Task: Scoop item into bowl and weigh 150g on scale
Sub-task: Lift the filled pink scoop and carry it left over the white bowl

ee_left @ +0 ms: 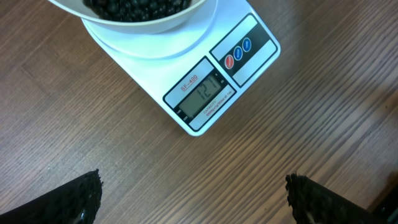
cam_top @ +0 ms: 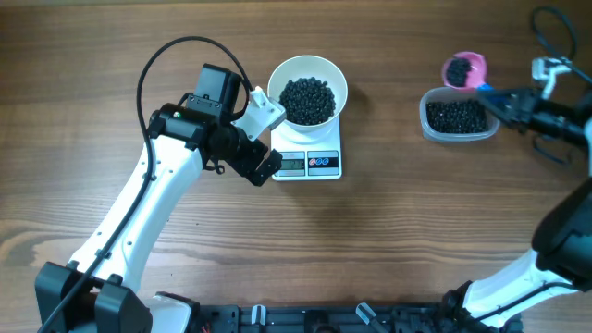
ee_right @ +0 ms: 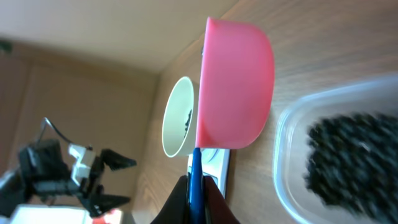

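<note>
Right jaws clamp scoop [ee_right: 236, 87]; tiny black beads [cam_top: 307, 100] fill bowl [cam_top: 277, 85]

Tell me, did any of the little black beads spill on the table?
No, nothing looks spilled or odd. The beads sit in the bowl on the scale, in the clear tub, and in the pink scoop. None show on the table.

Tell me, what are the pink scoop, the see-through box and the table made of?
The pink scoop looks like plastic: smooth, evenly coloured, softly shiny. The see-through box is probably clear plastic too: the black beads show through its cloudy wall. The table looks like wood, with brown grain lines, but it could be a wood-look coating.
</note>
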Robot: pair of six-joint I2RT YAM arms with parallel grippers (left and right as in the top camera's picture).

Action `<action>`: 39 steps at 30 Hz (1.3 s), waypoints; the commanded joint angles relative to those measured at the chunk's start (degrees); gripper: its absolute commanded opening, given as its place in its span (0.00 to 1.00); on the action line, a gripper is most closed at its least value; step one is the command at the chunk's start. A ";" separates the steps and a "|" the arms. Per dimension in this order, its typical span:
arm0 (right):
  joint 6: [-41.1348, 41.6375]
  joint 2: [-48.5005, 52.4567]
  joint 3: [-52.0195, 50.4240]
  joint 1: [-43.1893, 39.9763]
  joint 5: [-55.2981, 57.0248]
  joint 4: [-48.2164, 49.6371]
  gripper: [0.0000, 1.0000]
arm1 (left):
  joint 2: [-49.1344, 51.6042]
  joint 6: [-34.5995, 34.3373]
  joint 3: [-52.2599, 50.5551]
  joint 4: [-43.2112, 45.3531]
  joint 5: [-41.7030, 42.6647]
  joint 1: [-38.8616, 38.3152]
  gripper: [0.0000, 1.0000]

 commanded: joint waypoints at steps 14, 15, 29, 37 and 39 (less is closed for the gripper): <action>26.29 -2.23 0.76 29.18 -0.31 34.75 0.04 | 0.33 0.90 0.42 0.00 0.87 0.33 1.00; 26.27 -2.21 0.76 29.46 -0.26 34.75 0.04 | 0.33 0.90 0.42 0.00 0.87 0.33 1.00; 27.39 -2.01 0.76 30.29 -0.28 36.68 0.04 | 0.33 0.90 0.42 0.00 0.85 0.33 1.00; 27.06 -2.01 0.74 30.73 5.44 35.89 0.04 | 0.33 0.92 0.42 0.00 0.85 0.33 1.00; 24.68 -2.01 0.70 31.45 7.54 35.98 0.04 | 0.33 0.90 0.42 0.00 0.85 0.33 1.00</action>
